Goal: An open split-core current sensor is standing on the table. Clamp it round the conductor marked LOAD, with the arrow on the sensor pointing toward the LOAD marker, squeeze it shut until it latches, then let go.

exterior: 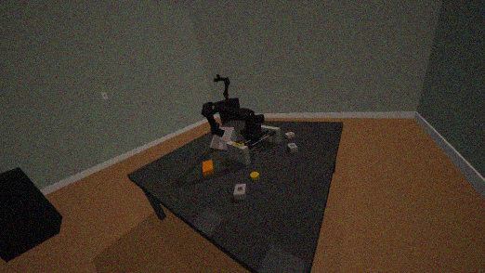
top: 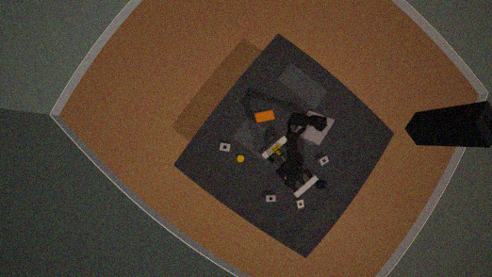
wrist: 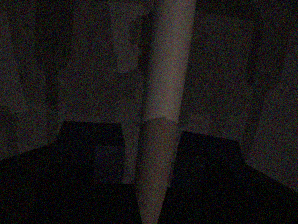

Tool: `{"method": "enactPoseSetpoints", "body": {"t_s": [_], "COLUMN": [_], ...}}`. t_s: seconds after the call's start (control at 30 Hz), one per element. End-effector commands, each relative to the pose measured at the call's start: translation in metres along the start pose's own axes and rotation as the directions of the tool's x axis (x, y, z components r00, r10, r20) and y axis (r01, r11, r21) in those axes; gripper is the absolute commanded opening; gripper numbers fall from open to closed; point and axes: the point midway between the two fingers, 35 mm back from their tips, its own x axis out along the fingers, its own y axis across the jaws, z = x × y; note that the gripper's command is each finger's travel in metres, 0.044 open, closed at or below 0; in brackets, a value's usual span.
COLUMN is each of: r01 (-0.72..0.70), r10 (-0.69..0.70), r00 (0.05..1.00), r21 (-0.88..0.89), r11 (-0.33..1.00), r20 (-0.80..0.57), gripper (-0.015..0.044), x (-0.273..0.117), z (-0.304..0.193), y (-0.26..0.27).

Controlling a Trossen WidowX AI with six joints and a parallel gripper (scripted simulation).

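Now spread apart at the gripper, with dark shapes on either side of the pale rod.

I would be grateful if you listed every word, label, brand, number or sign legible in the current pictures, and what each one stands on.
No text can be read.
Yellow label on the white support: too small and blurred to read.

The table top is dark grey. At its left, in the exterior view, the block is orange; the near disc is yellow.
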Motion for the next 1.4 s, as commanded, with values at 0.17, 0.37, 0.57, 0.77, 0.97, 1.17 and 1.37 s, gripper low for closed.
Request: {"method": "enactPoseSetpoints", "body": {"t_s": [0.17, 0.37, 0.57, 0.77, 0.97, 1.17, 1.37], "r01": [0.0, 0.0, 0.0, 0.0, 0.0, 0.0, 0.0], "r10": [0.0, 0.0, 0.0, 0.0, 0.0, 0.0, 0.0], "r00": [1.0, 1.0, 1.0, 1.0, 1.0, 1.0, 1.0], "r21": [0.0, 0.0, 0.0, 0.0, 0.0, 0.0, 0.0], "r11": [1.0, 1.0, 1.0, 1.0, 1.0, 1.0, 1.0], "r20": [0.0, 0.0, 0.0, 0.0, 0.0, 0.0, 0.0], "gripper": [0.0327, 0.0287, 0.0129, 0.0, 0.0, 0.0, 0.0], "x": [-0.0003, -0.0003, -0.0003, -0.0003, -0.0003, -0.0003, -0.0003], "z": [-0.0001, -0.0001, -0.0001, -0.0001, -0.0001, -0.0001, -0.0001], "y": [0.0, 0.0, 0.0, 0.0, 0.0, 0.0, 0.0]}}
